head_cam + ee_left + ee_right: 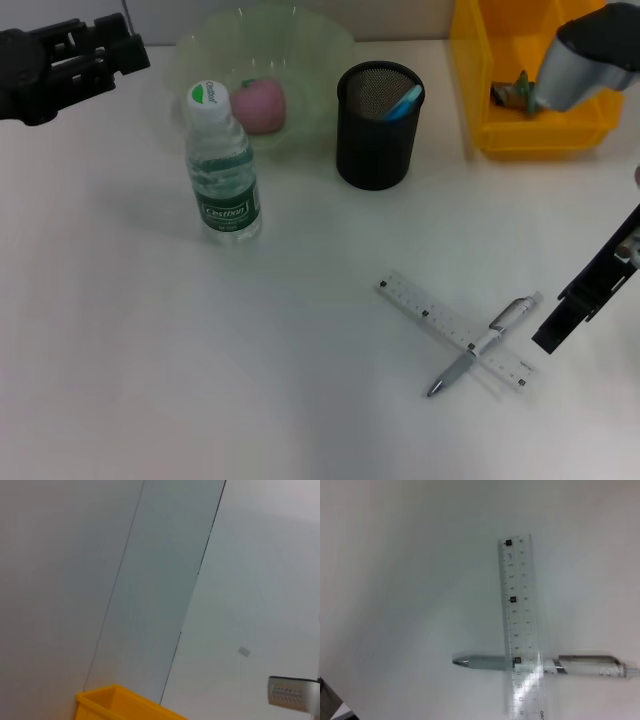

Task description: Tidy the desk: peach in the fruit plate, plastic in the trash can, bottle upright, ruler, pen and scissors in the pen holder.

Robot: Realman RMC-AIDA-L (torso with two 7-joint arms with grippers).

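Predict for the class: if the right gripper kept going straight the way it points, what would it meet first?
Probably the pen, lying across the ruler; the right gripper points down toward them, though depth is unclear.

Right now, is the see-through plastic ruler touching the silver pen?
Touching. The right wrist view shows the clear plastic ruler and the silver pen crossing with no gap; the head view shows the same cross.

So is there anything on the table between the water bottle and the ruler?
No. In the head view, the stretch of table between the bottle and the ruler is bare. The pen lies under the ruler's lower right half.
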